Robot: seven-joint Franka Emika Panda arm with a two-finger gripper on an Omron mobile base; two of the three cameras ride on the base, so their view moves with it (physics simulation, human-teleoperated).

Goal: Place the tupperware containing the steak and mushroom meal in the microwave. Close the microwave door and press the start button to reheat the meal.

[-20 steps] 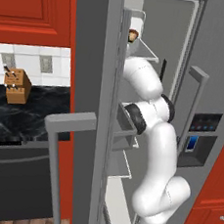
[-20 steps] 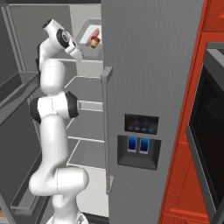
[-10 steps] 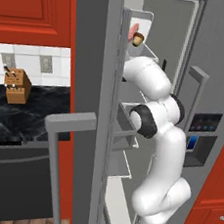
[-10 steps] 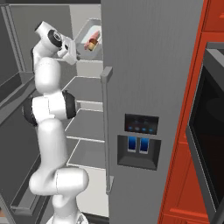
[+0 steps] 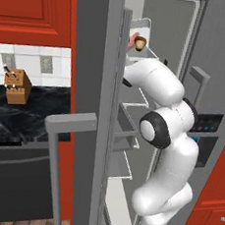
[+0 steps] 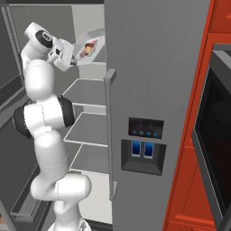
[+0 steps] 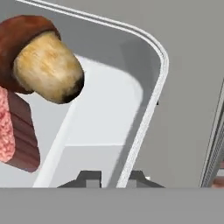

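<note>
The tupperware [image 6: 94,37] is a whitish tray tipped steeply on edge, high inside the open fridge, above the top shelf. In it lie the pink steak [image 6: 85,49] and the brown mushroom [image 6: 91,44]. My gripper [image 6: 75,60] is shut on the tray's lower rim. The left base view shows the tupperware [image 5: 143,27] and mushroom [image 5: 140,42] past the door edge. In the hand view the mushroom [image 7: 43,61] and steak [image 7: 13,131] rest against the tupperware's [image 7: 154,83] wall, and my gripper [image 7: 114,178] pinches the rim. The microwave door [image 6: 215,135] shows at the far right.
The fridge's left door [image 5: 85,106] with its bar handle [image 5: 61,143] stands open close to the arm. Its right door [image 6: 153,90] carries a dispenser panel [image 6: 144,144]. Bare shelves [image 6: 88,128] lie below the tray. A knife block [image 5: 16,86] stands on the dark counter.
The hand has drawn back toward the arm with the tray, which now tilts more steeply. The jaws have narrowed on the rim, and the elbow has swung outward.
</note>
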